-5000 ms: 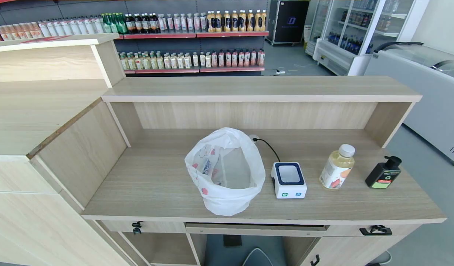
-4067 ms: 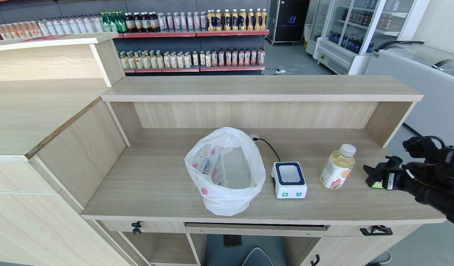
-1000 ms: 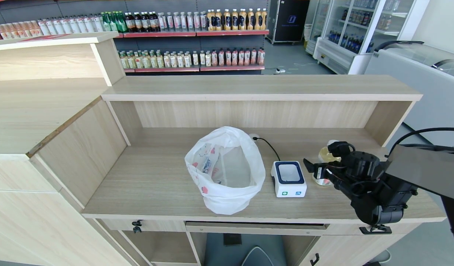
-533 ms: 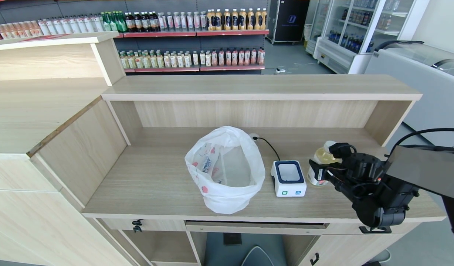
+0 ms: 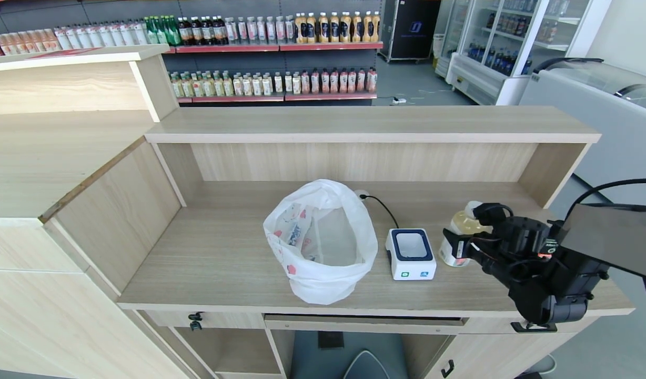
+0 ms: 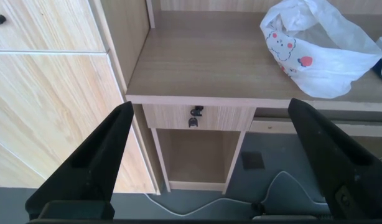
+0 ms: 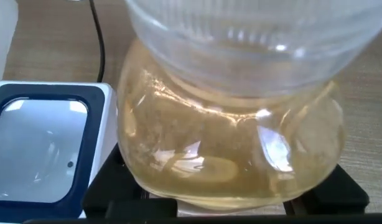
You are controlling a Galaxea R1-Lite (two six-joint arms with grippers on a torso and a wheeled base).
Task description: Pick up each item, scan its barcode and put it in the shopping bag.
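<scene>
The juice bottle (image 5: 461, 229), pale yellow with a white cap and label, stands upright, just right of the scanner (image 5: 410, 253). My right gripper (image 5: 456, 247) is shut on its lower body. The right wrist view shows the bottle (image 7: 228, 143) close up between the dark fingers (image 7: 104, 198), with the scanner (image 7: 41, 146) beside it. The white shopping bag (image 5: 320, 243) stands open left of the scanner. My left gripper (image 6: 206, 186) hangs open and holds nothing, low in front of the counter's left end, with the bag (image 6: 315, 50) farther off.
The scanner's black cable (image 5: 380, 208) runs back to the counter's rear wall. A raised shelf (image 5: 370, 125) overhangs the back of the counter (image 5: 223, 263), and a side panel closes its left end. A drawer with a key (image 6: 194, 118) sits under the counter's front edge.
My right arm came in from the right, closed on the juice bottle and drew it a little toward the scanner. The bag and scanner stayed put.
</scene>
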